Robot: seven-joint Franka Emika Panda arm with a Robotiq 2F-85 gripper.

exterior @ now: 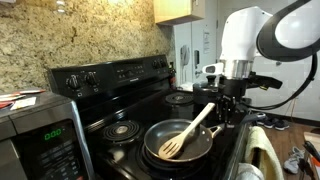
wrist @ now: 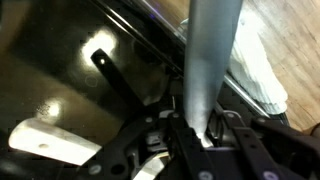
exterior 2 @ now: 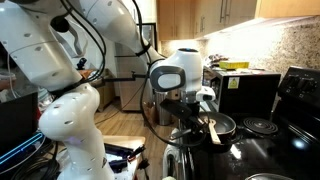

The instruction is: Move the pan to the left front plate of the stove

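— Where's the pan (exterior: 160, 136) from the claw (exterior: 228, 104)?
— Just beside and below it, on the side toward the microwave (exterior: 40, 140), at the front of the stove surface (exterior: 145, 108). The left front plate is hidden, and I judge the pan sits about over it. Its handle seems to run to the front edge, straight at the claw.
— Clenched on it?
— Yes, the claw is closed on the handle.
— Anything in the way?
— The wooden spatula (exterior: 188, 133) lies loose inside, slanting toward the claw. There's a smaller coil (exterior: 122, 130) behind and a towel (exterior: 262, 150) by the front edge
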